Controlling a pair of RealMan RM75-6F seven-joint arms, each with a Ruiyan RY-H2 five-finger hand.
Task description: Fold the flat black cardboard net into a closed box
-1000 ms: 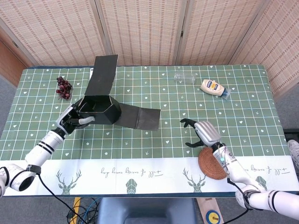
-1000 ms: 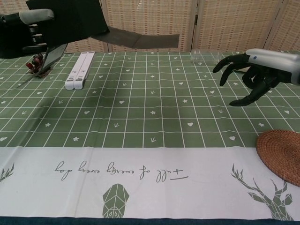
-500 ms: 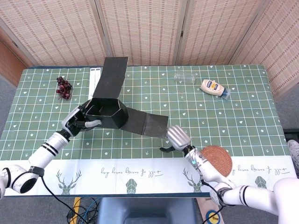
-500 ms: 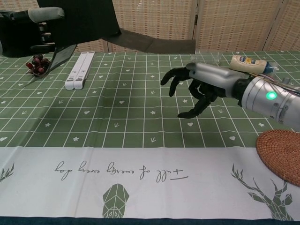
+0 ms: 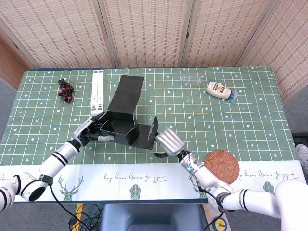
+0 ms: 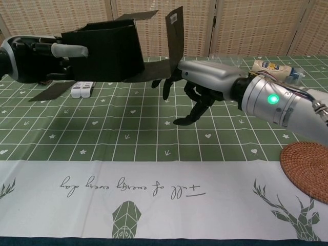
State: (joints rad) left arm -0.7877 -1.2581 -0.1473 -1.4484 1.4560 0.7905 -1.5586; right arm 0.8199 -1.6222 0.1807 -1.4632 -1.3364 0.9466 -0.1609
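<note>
Down near the front edge of the bench [image 5: 269, 96], a round mat [image 5: 222, 166] lies flat. Just past it, the right robot hand [image 5: 169, 142] has its fingers spread, touching a raised flap of the box [image 5: 120, 130]. The left robot hand [image 5: 92, 131] grips the other side of the box. Only the chest view shows the box held up off the bench. Only the head view shows the inside of the box, and farther back the grapes [image 5: 65, 90].
</note>
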